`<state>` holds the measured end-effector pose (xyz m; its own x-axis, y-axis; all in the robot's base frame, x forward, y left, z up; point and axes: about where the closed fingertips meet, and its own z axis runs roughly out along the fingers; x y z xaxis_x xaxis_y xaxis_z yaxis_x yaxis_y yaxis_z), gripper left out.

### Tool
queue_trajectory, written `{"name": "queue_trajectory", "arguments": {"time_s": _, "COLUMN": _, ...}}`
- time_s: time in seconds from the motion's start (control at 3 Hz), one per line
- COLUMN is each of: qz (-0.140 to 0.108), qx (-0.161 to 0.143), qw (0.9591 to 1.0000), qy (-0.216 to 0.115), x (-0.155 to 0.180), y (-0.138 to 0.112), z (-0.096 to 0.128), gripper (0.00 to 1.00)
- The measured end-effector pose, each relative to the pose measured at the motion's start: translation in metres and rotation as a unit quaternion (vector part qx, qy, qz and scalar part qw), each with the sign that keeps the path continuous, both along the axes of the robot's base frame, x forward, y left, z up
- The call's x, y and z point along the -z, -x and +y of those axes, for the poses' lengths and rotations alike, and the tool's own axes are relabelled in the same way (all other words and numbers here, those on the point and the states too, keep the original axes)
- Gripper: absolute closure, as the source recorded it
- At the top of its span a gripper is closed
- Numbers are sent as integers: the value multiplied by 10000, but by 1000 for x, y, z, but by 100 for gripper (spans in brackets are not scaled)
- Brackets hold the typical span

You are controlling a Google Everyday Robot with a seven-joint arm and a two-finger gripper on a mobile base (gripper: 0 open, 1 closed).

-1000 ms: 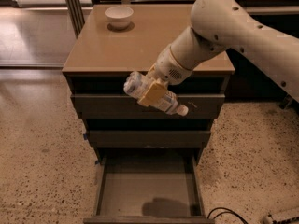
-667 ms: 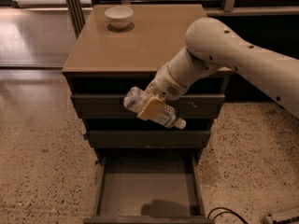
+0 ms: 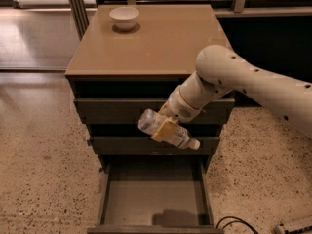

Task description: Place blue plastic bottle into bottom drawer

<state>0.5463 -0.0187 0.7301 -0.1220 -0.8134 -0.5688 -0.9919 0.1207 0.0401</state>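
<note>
the gripper (image 3: 164,126) sits at the centre of the frame, in front of the two upper drawer fronts (image 3: 117,110), its fingers clamped around the blue plastic bottle (image 3: 181,137). the bottle is tilted, clear base toward the upper left, white cap toward the lower right, in the air above the bottom drawer (image 3: 104,195). that drawer is pulled out at the lower edge of the frame, a dark shadow (image 3: 173,217) on its grey floor. the white arm (image 3: 253,84) reaches in from the right. a white bowl (image 3: 124,17) stands at upper left on the cabinet top (image 3: 156,43). a black cable (image 3: 234,222) lies on the speckled floor (image 3: 44,169) at lower right.
</note>
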Motion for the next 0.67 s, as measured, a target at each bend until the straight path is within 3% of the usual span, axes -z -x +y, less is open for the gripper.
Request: {"name": "queue_trajectory", "arguments": {"time_s": 0.67, "qz": 597, "qx": 176, "qw": 9976, "qy": 298, "x": 99, "y": 18, "z": -25, "gripper": 100}}
